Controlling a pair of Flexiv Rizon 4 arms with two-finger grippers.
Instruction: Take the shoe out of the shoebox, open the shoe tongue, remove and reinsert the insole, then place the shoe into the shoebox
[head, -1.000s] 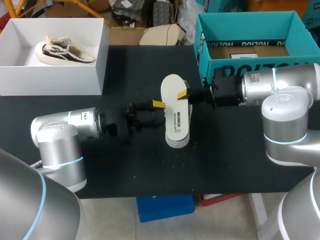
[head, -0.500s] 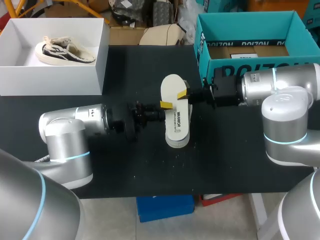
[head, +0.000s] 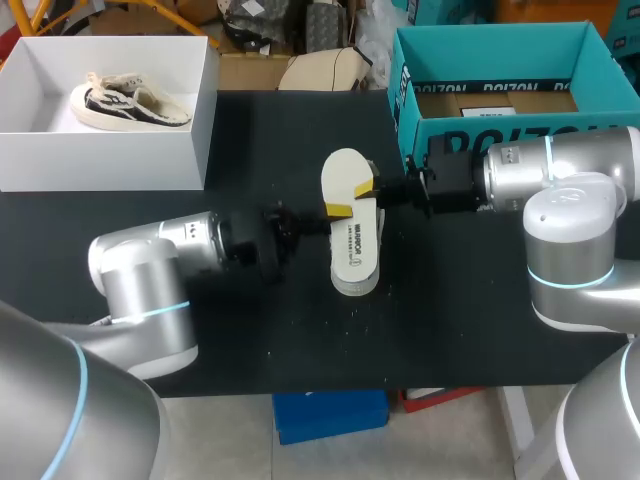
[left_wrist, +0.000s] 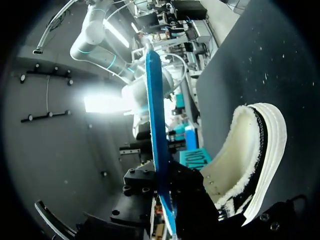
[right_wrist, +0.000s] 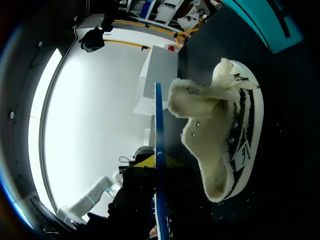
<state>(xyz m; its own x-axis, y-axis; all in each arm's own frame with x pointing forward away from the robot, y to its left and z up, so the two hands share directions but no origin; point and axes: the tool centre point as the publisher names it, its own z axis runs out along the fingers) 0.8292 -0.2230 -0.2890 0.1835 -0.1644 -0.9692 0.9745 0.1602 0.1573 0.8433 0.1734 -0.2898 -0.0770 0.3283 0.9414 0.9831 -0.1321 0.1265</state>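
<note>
Fleece-lined black-and-white shoe (right_wrist: 220, 145) stands on its white sole near the middle of the black worktop (head: 250, 330), its opening turned upward and its cream tongue spread open. Just above it, lying level and lengthwise over it, hangs the oval insole (head: 350, 235), white on its upper face and blue along the thin edge that shows in both wrist views. From the head view the insole covers nearly all of the shoe, and only a pale sliver shows past its near end. In the wrist views insole and shoe are close but apart. The right hand (head: 365, 190), on the silver right arm (head: 560, 180) that comes in from the right, is clamped on the insole's right edge toward its far end, with one yellow tip lying on the upper face. The left hand (head: 337, 211), on the silver left arm (head: 140, 270) that comes in from the left, is at the insole's opposite edge. In its own wrist view the blue edge runs straight into it, but whether it has a grip on the insole cannot be told. At the worktop's far right corner, behind the right arm, sits the open teal cardboard shoebox (head: 500, 45) with a piece of brown cardboard (head: 495, 103) inside. At the far left corner sits an open white box (head: 110, 150), well apart from the hands, holding a second shoe (head: 125, 103) of the same kind, resting on the box's floor.
</note>
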